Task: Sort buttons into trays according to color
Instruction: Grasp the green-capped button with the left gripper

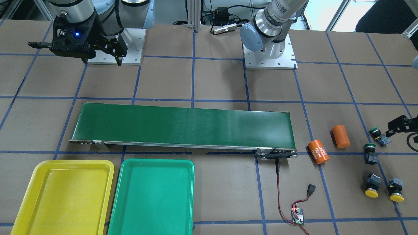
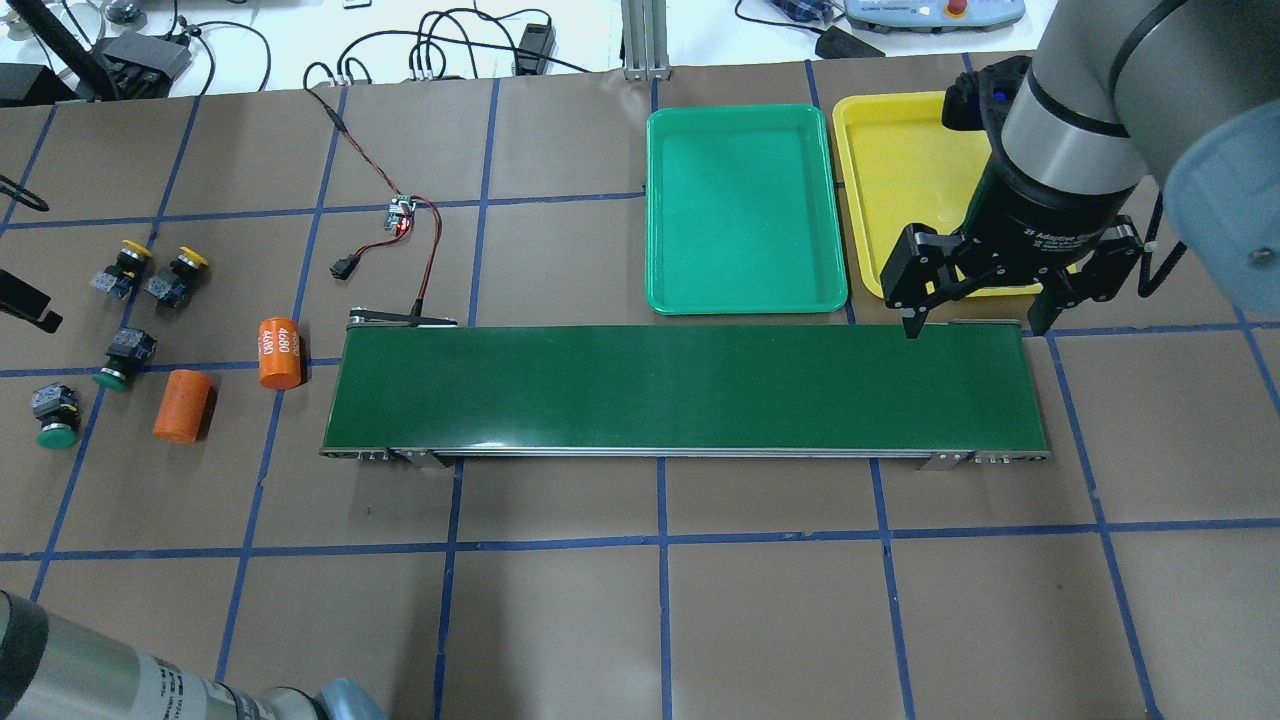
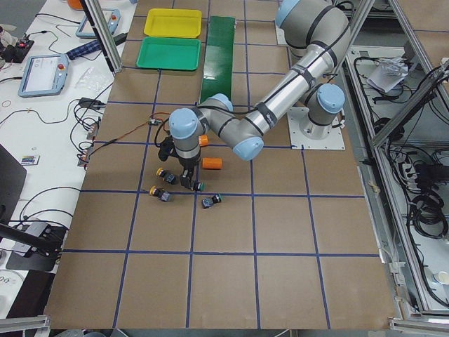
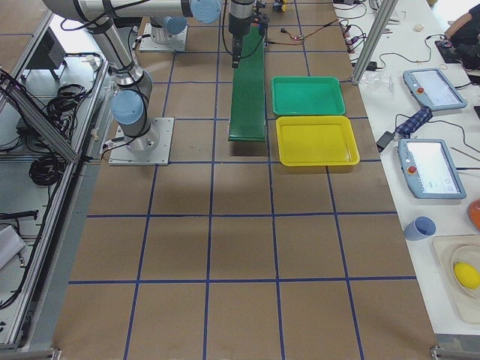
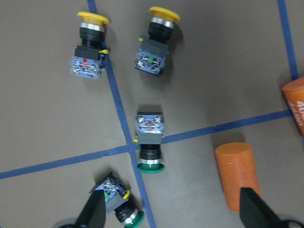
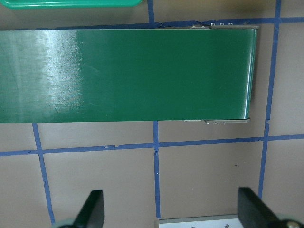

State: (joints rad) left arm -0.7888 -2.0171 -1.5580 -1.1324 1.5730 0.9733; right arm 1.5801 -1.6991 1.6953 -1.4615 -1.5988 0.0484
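The yellow tray (image 1: 62, 195) and the green tray (image 1: 152, 195) lie side by side, just apart, at the edge of the worktop (image 1: 222, 81) across from the robot, toward its right end. Both are empty. The front camera cuts off their outer ends, and from overhead the right arm (image 2: 1070, 150) hides a corner of the yellow one. The long conveyor belt (image 1: 183, 125) runs along the middle of the worktop, just beside the trays, with nothing on it.

The right gripper (image 2: 975, 322) hangs above the belt's end next to the yellow tray. Its fingers are spread wide with nothing between them. Its own camera shows only two fingertips at the bottom of the frame, with the belt below.

The left gripper (image 5: 173, 211) is over the worktop's left end and is hard to see from outside. The front camera cuts it at the frame edge, and the overhead one catches just a dark tip. Its wrist camera shows the fingers wide apart, holding nothing.

Two orange cylinders (image 1: 318, 151) (image 1: 340, 136) lie between the belt's left end and the buttons. The wrist camera crops the one marked 4680.

All four buttons lie on their sides at that left end, none in a tray. The green buttons (image 5: 149, 137) (image 5: 118, 205) are nearer the robot, one just inside a fingertip and partly cut by the frame. The yellow buttons (image 5: 88, 45) (image 5: 156, 40) lie beyond them. A small circuit board (image 1: 297, 216) with red and black wires sits near the outer edge.
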